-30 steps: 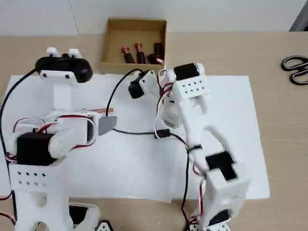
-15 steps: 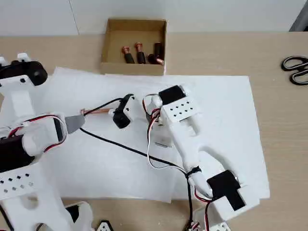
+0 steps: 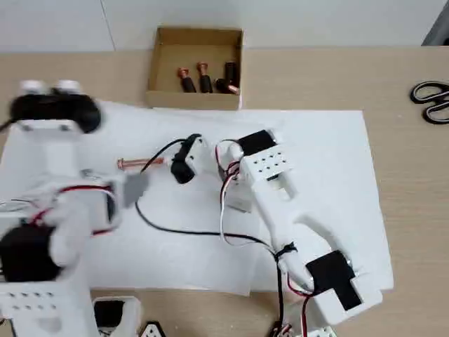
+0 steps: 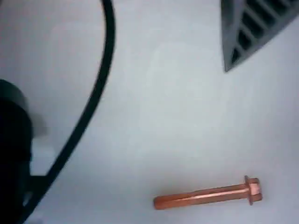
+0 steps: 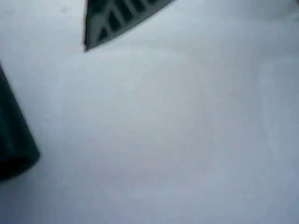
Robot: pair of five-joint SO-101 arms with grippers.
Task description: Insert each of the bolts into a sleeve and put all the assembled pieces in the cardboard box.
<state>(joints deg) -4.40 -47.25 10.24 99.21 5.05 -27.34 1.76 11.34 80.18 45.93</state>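
Note:
A copper bolt [image 3: 140, 163] lies loose on the white sheet [image 3: 330, 154]; the left wrist view has the bolt [image 4: 208, 193] flat with its head to one side. My left gripper [image 3: 133, 188] hangs just in front of it, not touching. One grey ribbed finger [image 4: 254, 28] has nothing against its tip, so the gripper is open and empty. My right arm [image 3: 263, 163] stands at the sheet's middle, covering its own gripper. Its finger [image 5: 117, 18] also stands free above bare sheet, beside a dark shape [image 5: 14, 140] I cannot identify. The cardboard box [image 3: 160, 67] holds four pieces [image 3: 205, 77].
A black cable [image 3: 182, 232] loops over the sheet between the arms, and the right arm's black camera [image 3: 186, 160] sits close to the bolt's tip. Scissors [image 3: 431, 102] lie at the table's far right edge. Bare sheet stretches to the right of the right arm.
The right arm has drawn back from near the box to the sheet's middle. The left arm swung left, then back right. The bolt has stayed where it lay.

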